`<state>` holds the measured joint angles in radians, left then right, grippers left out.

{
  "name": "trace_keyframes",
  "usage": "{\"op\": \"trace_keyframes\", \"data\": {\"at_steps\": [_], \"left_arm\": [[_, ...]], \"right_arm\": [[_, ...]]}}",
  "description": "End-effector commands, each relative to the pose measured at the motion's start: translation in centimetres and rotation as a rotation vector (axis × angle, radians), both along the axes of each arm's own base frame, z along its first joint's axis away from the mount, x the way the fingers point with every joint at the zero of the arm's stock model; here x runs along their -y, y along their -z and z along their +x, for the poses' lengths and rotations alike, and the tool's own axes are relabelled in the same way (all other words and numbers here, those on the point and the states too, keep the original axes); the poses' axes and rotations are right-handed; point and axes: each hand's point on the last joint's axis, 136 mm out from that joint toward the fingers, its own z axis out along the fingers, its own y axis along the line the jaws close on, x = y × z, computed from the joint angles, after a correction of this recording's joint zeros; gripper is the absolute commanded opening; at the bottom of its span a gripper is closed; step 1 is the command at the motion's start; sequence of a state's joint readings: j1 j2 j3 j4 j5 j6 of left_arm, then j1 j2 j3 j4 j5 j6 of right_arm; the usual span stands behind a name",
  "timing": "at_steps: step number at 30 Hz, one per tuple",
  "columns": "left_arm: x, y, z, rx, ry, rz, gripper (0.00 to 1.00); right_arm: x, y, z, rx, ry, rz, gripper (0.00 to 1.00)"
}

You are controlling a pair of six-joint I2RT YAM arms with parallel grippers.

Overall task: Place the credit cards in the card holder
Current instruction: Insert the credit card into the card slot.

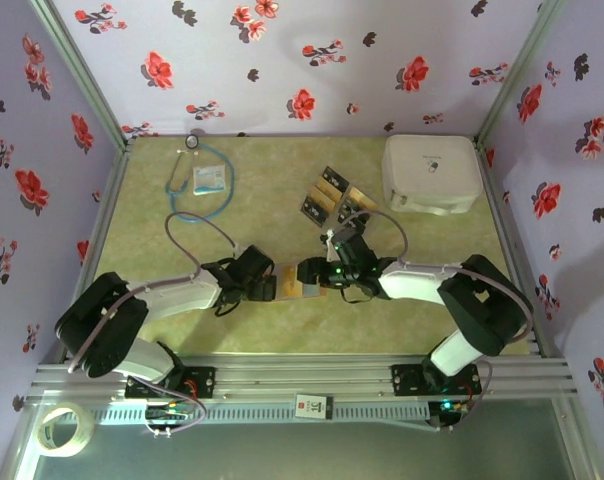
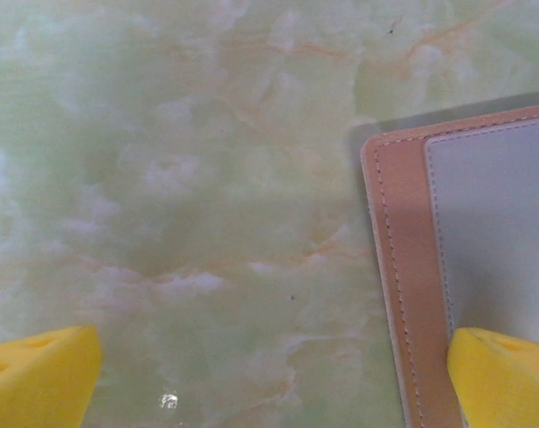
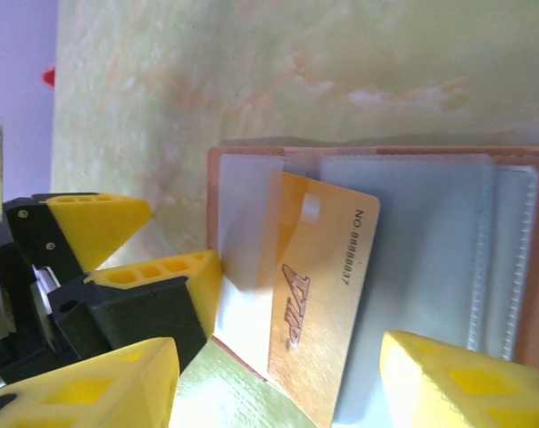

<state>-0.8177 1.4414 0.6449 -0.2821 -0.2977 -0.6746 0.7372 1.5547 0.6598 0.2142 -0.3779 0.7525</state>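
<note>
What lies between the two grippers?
In the top view, the open card holder lies between the left gripper and right gripper; the right wrist view shows a gold card on it.

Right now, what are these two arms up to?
They're filling a little wallet with cards. The card holder lies open between them, with a gold card partly tucked into one slot. The right arm's fingers stand apart on either side of that card, not gripping it. The left arm's fingers are wide open, one at the holder's edge. Several more cards wait farther back.
</note>
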Motion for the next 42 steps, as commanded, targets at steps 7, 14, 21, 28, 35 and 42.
{"op": "trace_keyframes", "data": {"at_steps": [7, 14, 21, 28, 35, 42], "left_arm": [[-1.8, -2.5, 1.1, 0.045, -0.058, 0.007, 1.0], [-2.6, -1.5, 1.1, 0.019, -0.077, 0.036, 1.0], [-2.8, -0.5, 1.1, -0.001, -0.077, 0.063, 1.0], [-2.7, 0.1, 1.2, -0.01, -0.066, 0.076, 1.0], [-2.5, 0.4, 1.3, -0.011, -0.06, 0.075, 1.0], [-2.3, 0.6, 1.4, -0.014, -0.056, 0.069, 1.0]], "right_arm": [[2.9, 1.2, 1.0, 0.009, 0.024, -0.256, 0.19], [2.1, 1.6, 1.3, 0.03, -0.02, -0.327, 0.08], [1.3, 2.6, 1.5, 0.026, -0.049, -0.37, 0.07], [0.2, 3.2, 1.6, 0.016, -0.071, -0.374, 0.07], [-0.6, 3.6, 1.5, 0.01, -0.09, -0.38, 0.07], [-1.3, 3.7, 1.5, 0.005, -0.104, -0.375, 0.07]]}}
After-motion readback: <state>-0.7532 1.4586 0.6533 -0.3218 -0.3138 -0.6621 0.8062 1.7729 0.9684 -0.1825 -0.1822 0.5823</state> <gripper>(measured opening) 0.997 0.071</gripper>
